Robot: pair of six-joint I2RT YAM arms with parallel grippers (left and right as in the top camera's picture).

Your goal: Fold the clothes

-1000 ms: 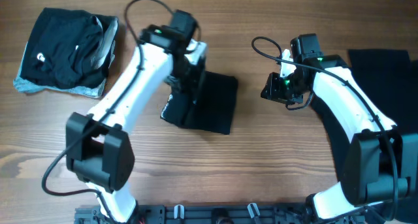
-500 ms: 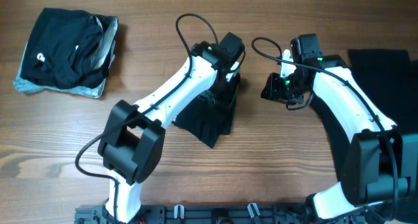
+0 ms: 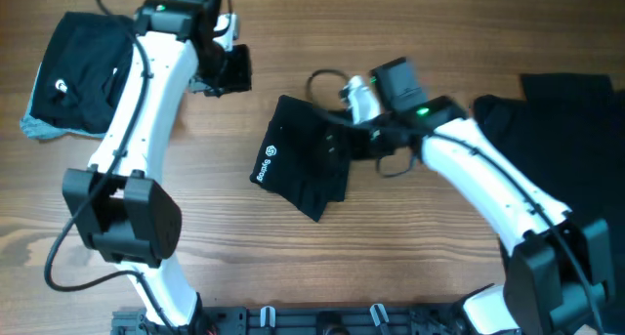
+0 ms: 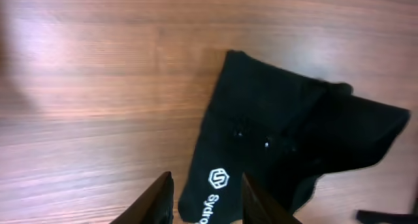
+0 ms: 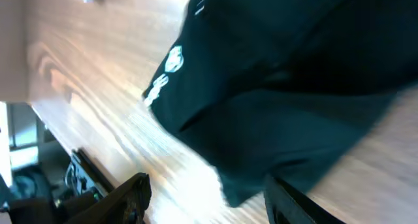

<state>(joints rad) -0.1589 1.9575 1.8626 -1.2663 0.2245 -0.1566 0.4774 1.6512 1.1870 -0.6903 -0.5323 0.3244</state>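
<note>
The right gripper (image 5: 212, 201), jaws wide and empty, hovers at the right edge of the folded black T-shirt (image 3: 303, 164) mid-frame on the tabletop (image 3: 410, 267), the left gripper (image 4: 206, 196) partly open and empty beside the upper-left pile (image 3: 83, 71); any next pinch should catch every layer squarely.

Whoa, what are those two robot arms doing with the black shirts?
They are folding clothes on a wooden table. A folded black shirt with a white logo lies in the middle. The right hand is at its right edge with fingers apart, not gripping it. The left hand is open and empty, up near a pile of clothes in the far corner. More black cloth lies on the right.
</note>
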